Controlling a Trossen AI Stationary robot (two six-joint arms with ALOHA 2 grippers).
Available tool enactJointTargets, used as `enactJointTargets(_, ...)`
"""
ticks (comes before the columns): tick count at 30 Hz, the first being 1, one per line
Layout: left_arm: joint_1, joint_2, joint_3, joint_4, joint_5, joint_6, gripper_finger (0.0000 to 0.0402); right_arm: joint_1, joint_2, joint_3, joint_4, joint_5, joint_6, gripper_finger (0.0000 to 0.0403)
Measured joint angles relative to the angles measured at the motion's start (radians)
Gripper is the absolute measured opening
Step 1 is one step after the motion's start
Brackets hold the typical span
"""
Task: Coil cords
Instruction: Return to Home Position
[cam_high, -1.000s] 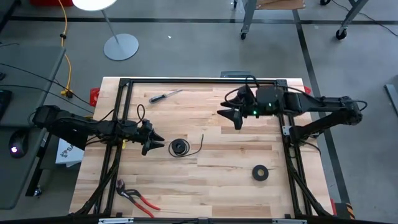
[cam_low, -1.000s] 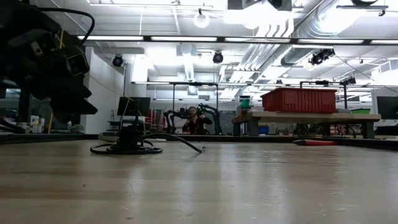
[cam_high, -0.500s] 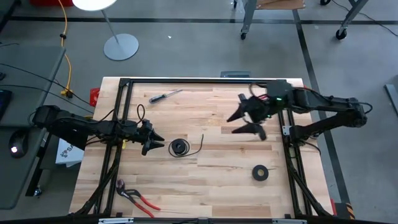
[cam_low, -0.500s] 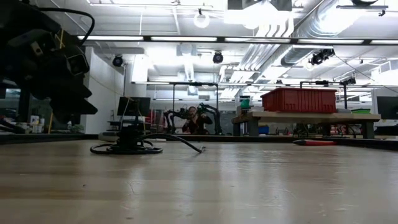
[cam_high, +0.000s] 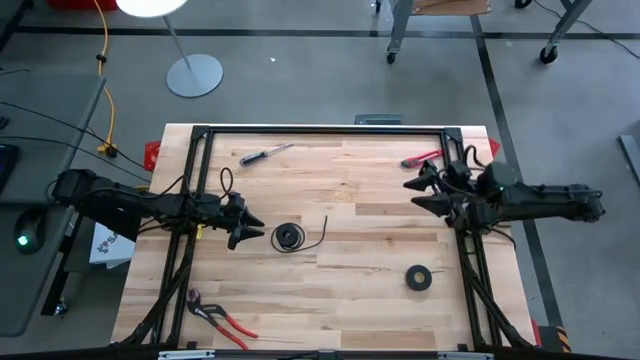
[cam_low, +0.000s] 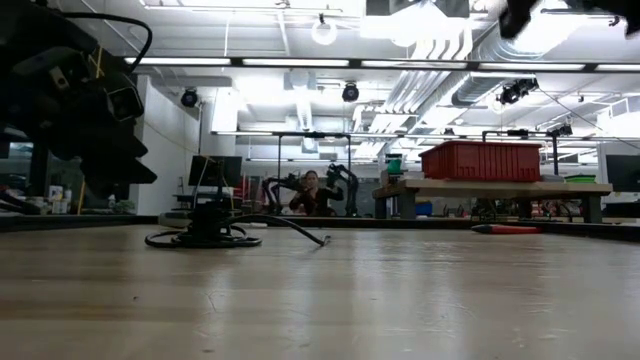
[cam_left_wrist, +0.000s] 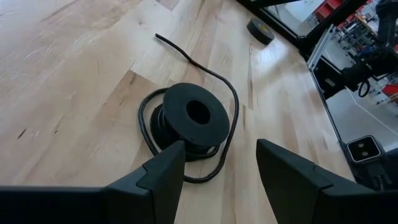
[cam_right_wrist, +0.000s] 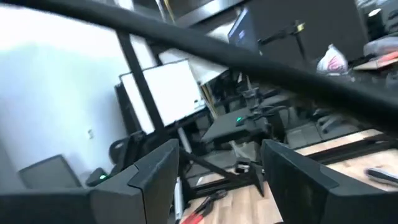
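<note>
Right gripper pulled back from table middle to right edge; fingers spread, empty. Tape roll near front. Mid-table: left gripper unmoved, fingers apart, holding nothing, just beside cord looped loosely round black spool, tail trailing off. Screwdriver at far edge.

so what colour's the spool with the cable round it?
The spool is black; left wrist view shows it best.
</note>
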Motion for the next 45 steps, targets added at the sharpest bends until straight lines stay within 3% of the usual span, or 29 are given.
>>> enactJointTargets(8, 0.000, 0.000, 0.000, 0.000, 0.000, 0.000, 0.0193, 0.001, -0.043, -0.295, 0.259, 0.030, 0.033, 0.0220)
enactJointTargets(17, 0.000, 0.000, 0.000, -0.003, 0.001, 0.000, 0.0193, 0.001, -0.046, -0.400, 0.279, 0.059, -0.018, 0.0220)
enactJointTargets(24, 0.000, 0.000, 0.000, -0.004, 0.001, 0.000, 0.0193, 0.001, -0.043, -0.404, 0.157, 0.070, -0.042, 0.0220)
enactJointTargets(31, 0.000, 0.000, 0.000, -0.004, 0.001, 0.000, 0.0193, 0.001, -0.043, -0.404, -0.148, 0.179, -0.115, 0.0220)
enactJointTargets(37, 0.000, 0.000, 0.000, -0.004, 0.001, 0.000, 0.0193, 0.001, -0.047, -0.404, -0.306, 0.178, -0.117, 0.0220)
enactJointTargets(45, 0.000, 0.000, 0.000, -0.003, 0.001, 0.000, 0.0193, 0.001, -0.117, -0.403, -0.324, 0.175, -0.117, 0.0220)
